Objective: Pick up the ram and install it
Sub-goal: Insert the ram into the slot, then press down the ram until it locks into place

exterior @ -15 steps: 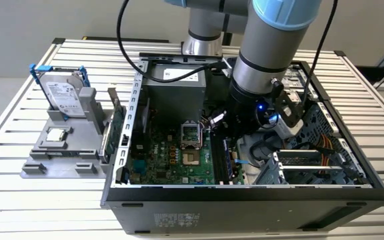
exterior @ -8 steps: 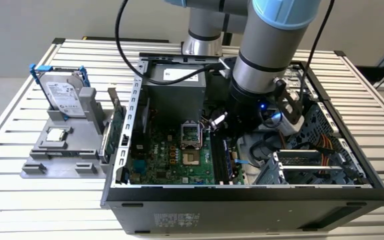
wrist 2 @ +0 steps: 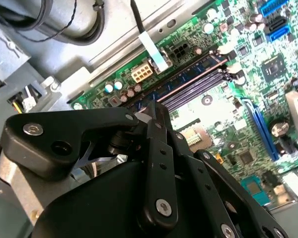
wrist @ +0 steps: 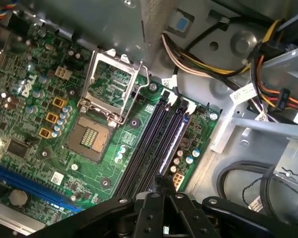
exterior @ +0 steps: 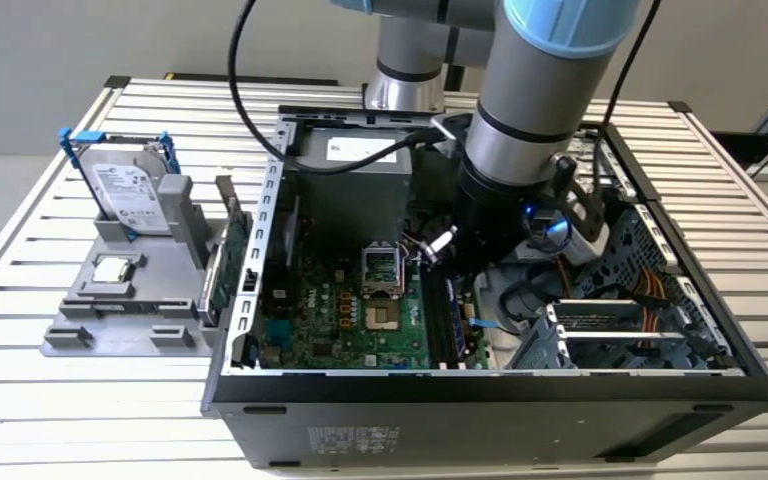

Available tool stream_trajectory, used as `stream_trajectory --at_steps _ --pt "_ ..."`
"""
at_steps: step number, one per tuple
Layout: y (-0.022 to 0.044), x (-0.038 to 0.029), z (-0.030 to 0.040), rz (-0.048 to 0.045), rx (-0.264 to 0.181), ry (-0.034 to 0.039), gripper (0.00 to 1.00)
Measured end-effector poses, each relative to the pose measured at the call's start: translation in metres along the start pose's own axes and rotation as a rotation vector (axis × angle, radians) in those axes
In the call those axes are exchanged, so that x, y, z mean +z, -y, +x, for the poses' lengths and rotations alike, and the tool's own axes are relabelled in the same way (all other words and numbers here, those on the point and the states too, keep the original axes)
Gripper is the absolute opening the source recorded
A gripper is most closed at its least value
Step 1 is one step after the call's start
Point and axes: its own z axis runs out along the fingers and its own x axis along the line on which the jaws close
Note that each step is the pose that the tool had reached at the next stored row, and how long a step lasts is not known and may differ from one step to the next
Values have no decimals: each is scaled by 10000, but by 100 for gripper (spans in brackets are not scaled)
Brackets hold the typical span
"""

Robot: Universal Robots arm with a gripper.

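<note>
The arm (exterior: 531,120) reaches down into the open computer case (exterior: 491,385), over the memory slots on the motherboard's exterior-view right. The ram (wrist 2: 188,74) is a thin blue-green stick with dark chips. It stands on edge in a slot beside the empty black slots (wrist: 146,148), and its top edge (wrist: 173,144) shows in the first wrist view. My gripper (wrist 2: 153,108) is shut, its black fingers together. The fingertips (wrist: 161,182) sit right over the ram. Whether they touch it cannot be told.
An open processor socket (wrist: 107,106) lies beside the slots. Cable bundles (wrist: 268,64) and a metal drive cage (exterior: 611,330) crowd the case's other side. Left of the case, a grey fixture (exterior: 77,335) holds a hard drive (exterior: 131,190), a silver chip (exterior: 115,268) and a green card (exterior: 235,260).
</note>
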Motion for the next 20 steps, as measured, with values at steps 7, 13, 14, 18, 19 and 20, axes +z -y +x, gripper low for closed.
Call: stream_trajectory --at_steps 7,13,14,18,19,20 --pt "-9 1 -4 11 -744 5 0" --pt "-16 2 -7 22 -1382 9 0" --pt "-17 3 -8 22 -1481 10 0" --pt "-18 4 -8 28 -1909 13 0" --pt "-19 5 -9 30 -2013 14 0" --pt "-19 5 -9 30 -2116 15 0"
